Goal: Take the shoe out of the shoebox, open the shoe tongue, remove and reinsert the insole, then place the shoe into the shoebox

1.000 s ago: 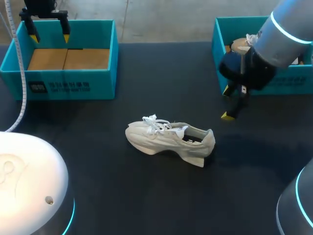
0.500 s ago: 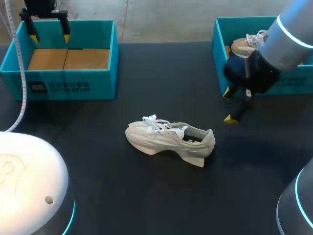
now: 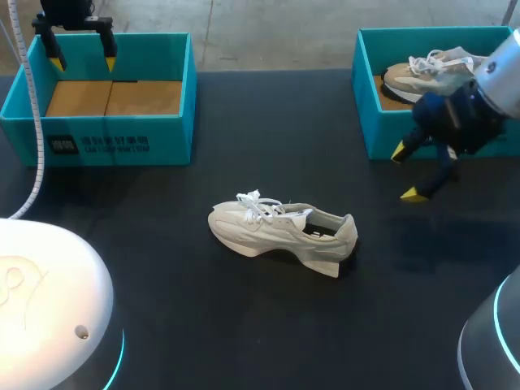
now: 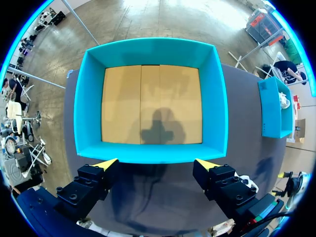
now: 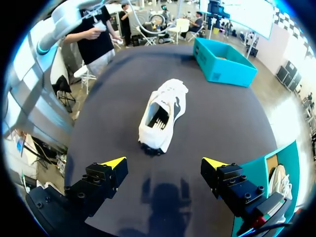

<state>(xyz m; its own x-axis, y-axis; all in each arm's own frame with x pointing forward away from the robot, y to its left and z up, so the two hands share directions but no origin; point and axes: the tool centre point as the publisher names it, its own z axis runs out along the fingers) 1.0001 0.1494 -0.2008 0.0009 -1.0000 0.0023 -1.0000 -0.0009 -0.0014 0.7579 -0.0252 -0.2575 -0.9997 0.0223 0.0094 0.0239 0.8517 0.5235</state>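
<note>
Off-white, thick-soled shoe (image 3: 280, 230) stands upright (its inside dark).

Shoe (image 3: 280, 231), ahead of my right hand (image 3: 408, 173): off-white upper, cloth-like and matt. Laces (image 3: 258, 205) are soft woven cord; the sole (image 3: 317, 262) is smooth and dull.
Desk (image 3: 162, 276) under it: dark, matt, even.
Shoebox (image 4: 148, 49) ahead of my left hand (image 4: 157, 163): teal walls of smooth matt card, floor of plain brown cardboard.
My fingers (image 5: 101, 180): black matt plastic-looking bodies with smooth yellow tips.
</note>
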